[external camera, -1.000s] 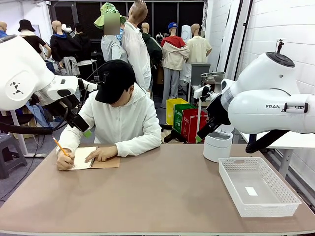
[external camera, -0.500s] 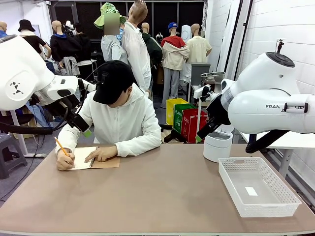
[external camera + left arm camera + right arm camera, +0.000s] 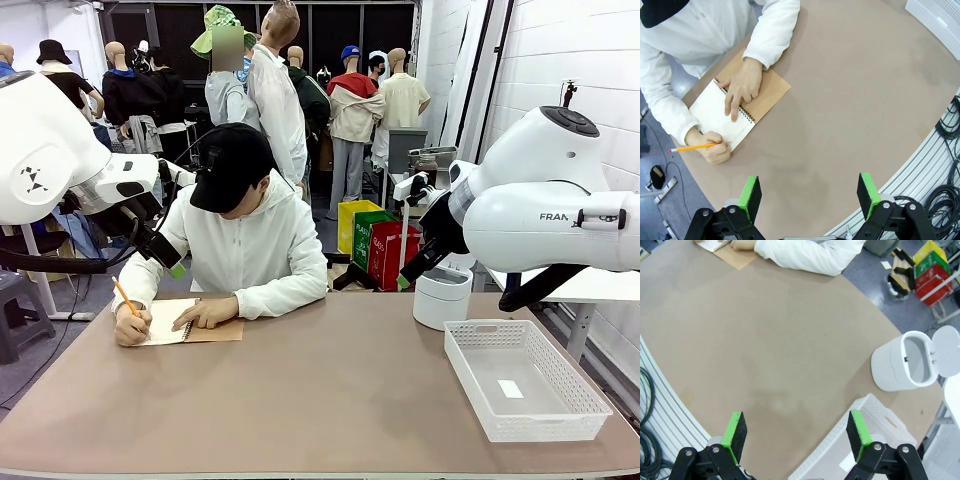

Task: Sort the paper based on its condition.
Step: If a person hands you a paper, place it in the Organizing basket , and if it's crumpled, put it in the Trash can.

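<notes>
White paper (image 3: 710,110) is, at this moment, the open page of a spiral notebook (image 3: 772,87). A holding hand (image 3: 742,85) presses it flat while a writing hand (image 3: 712,147) works on it with a pencil (image 3: 692,147).

Left gripper (image 3: 809,196): jaws spread wide with nothing between them, hanging above the table (image 3: 320,390). In its wrist view the page lies at 11 o'clock, and the spiral spine runs from 10 to 4 o'clock. This arm is judged the nearer for any pick-up.

Right gripper (image 3: 796,435): equally wide and empty. The notebook is well apart at 11 o'clock, a white lidded bin (image 3: 900,367) at 2 o'clock, and a white basket (image 3: 890,440) just beside at 3 o'clock.

Compared with the earlier frames, arms and notebook are unchanged; only the person's head has shifted slightly.
</notes>
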`<action>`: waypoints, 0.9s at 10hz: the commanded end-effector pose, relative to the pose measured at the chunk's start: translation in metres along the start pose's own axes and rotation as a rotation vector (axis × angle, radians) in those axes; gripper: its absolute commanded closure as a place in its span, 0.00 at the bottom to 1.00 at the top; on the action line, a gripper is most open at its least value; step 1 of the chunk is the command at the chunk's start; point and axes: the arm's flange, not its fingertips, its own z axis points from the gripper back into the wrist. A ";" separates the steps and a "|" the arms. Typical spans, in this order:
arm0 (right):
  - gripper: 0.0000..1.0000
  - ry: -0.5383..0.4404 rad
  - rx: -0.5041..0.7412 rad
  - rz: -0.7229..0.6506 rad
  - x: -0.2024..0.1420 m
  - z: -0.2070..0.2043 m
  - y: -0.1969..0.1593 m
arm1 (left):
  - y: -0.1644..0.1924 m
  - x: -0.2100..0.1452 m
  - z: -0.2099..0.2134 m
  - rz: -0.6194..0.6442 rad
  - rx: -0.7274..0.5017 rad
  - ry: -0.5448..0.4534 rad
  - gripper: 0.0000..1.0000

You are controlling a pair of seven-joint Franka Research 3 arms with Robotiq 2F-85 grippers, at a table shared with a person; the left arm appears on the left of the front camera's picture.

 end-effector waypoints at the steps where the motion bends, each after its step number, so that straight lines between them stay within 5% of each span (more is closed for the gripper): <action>1: 0.00 -0.001 0.004 0.000 0.000 0.000 0.000 | -0.001 0.000 0.001 -0.008 -0.018 -0.006 0.00; 9: 0.00 -0.001 0.004 0.000 0.000 0.000 0.000 | -0.001 0.000 0.001 -0.008 -0.018 -0.006 0.00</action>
